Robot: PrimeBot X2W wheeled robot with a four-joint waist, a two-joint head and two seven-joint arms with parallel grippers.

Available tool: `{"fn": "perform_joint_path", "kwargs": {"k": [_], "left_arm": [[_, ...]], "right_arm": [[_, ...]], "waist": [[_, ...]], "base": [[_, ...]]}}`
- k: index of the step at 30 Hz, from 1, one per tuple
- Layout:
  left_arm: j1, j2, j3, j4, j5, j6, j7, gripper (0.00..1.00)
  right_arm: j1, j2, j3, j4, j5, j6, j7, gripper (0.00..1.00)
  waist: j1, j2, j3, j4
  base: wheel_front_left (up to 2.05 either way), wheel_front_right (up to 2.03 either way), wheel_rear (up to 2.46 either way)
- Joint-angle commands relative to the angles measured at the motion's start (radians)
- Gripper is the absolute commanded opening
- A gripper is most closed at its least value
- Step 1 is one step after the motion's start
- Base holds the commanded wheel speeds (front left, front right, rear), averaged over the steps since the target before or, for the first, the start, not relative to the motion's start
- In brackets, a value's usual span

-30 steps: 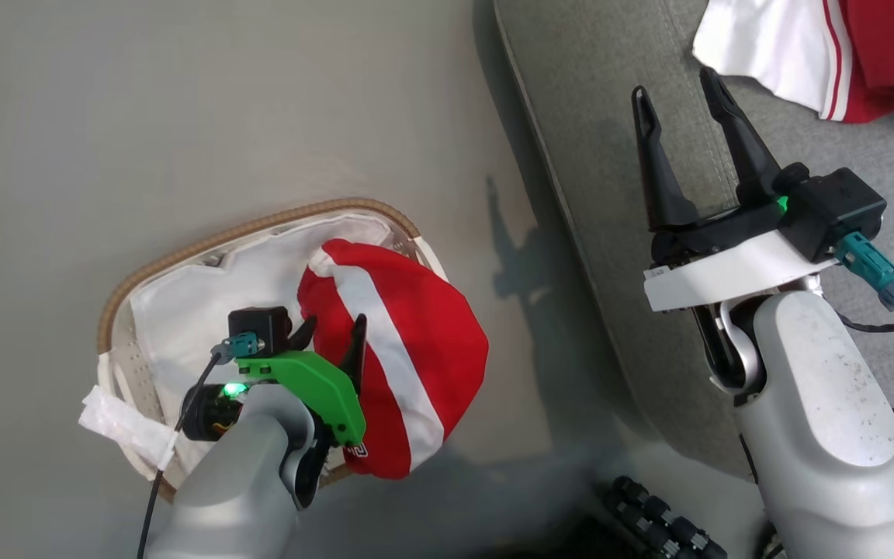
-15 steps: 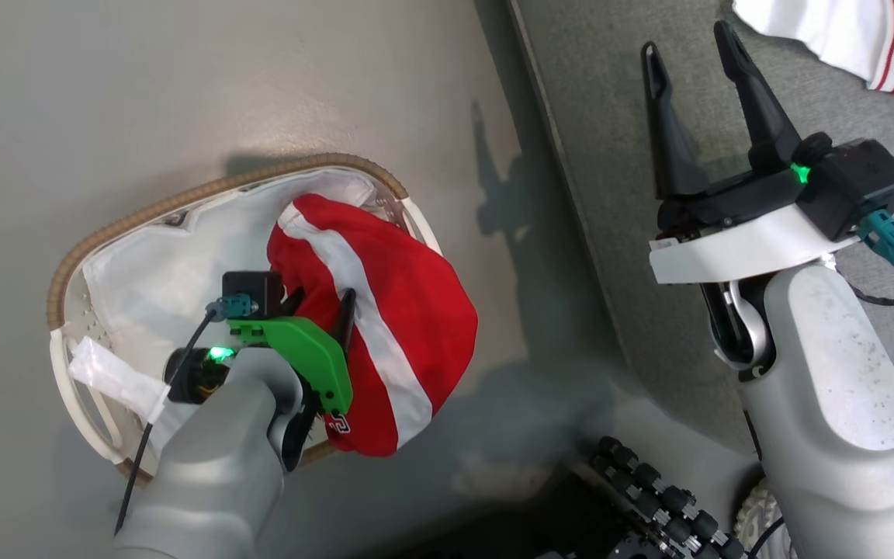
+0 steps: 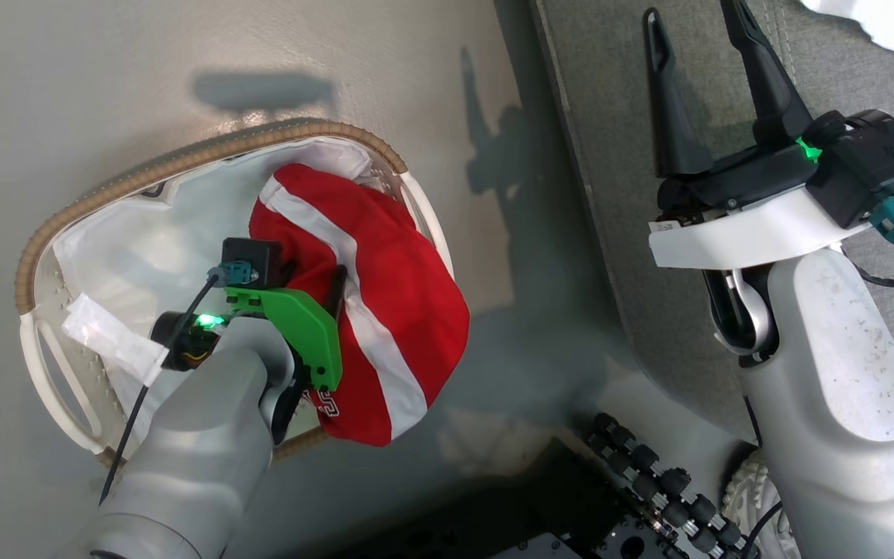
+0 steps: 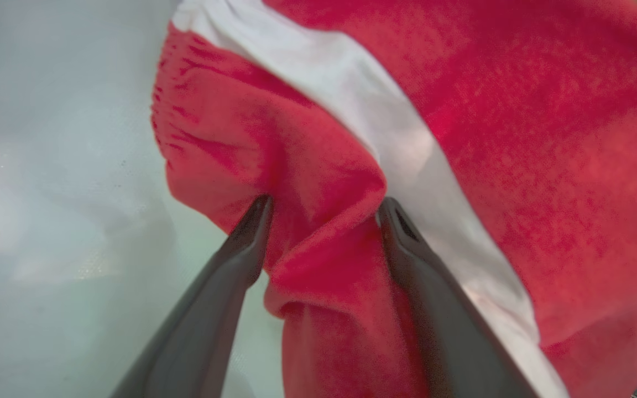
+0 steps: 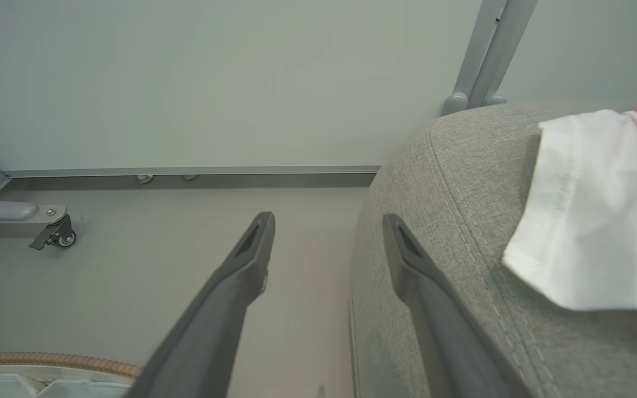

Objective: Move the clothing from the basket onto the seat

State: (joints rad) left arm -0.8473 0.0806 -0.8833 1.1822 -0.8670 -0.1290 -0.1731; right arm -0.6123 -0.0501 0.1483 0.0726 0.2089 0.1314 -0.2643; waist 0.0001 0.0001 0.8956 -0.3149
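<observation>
Closest to me, the left gripper (image 3: pixel 315 273) is closing its jaws around a bunched fold of the red, white-striped clothing (image 3: pixel 393 264). The piece is draped over the basket (image 3: pixel 183 159) and spills past its right rim, its long axis running diagonally across the jaws. The seat (image 3: pixel 618 194) lies to the robot's right across a strip of floor (image 3: pixel 509 233), so the carry looks like a rightward swing. Over it the right gripper (image 3: pixel 691 19) hovers, jaws apart and empty, near a white garment (image 5: pixel 589 221) lying on the cushion.
</observation>
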Motion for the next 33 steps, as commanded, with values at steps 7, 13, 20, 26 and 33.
{"fn": "perform_joint_path", "kwargs": {"k": [7,13,20,26,33], "left_arm": [[0.049,0.018,-0.048,-0.025,-0.060,-0.002,0.003,0.00],[0.116,0.012,-0.069,-0.041,-0.112,-0.002,-0.047,0.00],[0.189,0.003,-0.099,-0.081,-0.135,-0.002,-0.089,0.00],[0.239,0.016,-0.045,-0.167,-0.100,-0.002,-0.092,0.00],[0.342,0.025,0.124,-0.314,0.034,-0.002,-0.091,0.00]], "right_arm": [[-0.002,-0.003,0.003,0.029,0.002,-0.001,0.000,1.00],[0.032,-0.003,-0.008,0.057,-0.021,-0.001,0.000,1.00],[0.087,-0.003,-0.027,0.102,-0.050,-0.001,0.000,1.00],[0.143,-0.003,-0.043,0.139,-0.068,-0.001,0.000,1.00],[0.203,-0.003,-0.049,0.169,-0.070,-0.001,0.000,1.00]], "waist": [[-0.0001,-0.0001,-0.062,0.008],[-0.0001,-0.0001,-0.155,0.038],[-0.0001,-0.0001,-0.290,0.088],[-0.0001,-0.0001,-0.406,0.134],[-0.0001,-0.0001,-0.527,0.169]], "base": [[0.00,0.00,0.00],[0.00,0.00,0.00],[0.00,0.00,0.00],[0.00,0.00,0.00],[0.00,0.00,0.00]]}}
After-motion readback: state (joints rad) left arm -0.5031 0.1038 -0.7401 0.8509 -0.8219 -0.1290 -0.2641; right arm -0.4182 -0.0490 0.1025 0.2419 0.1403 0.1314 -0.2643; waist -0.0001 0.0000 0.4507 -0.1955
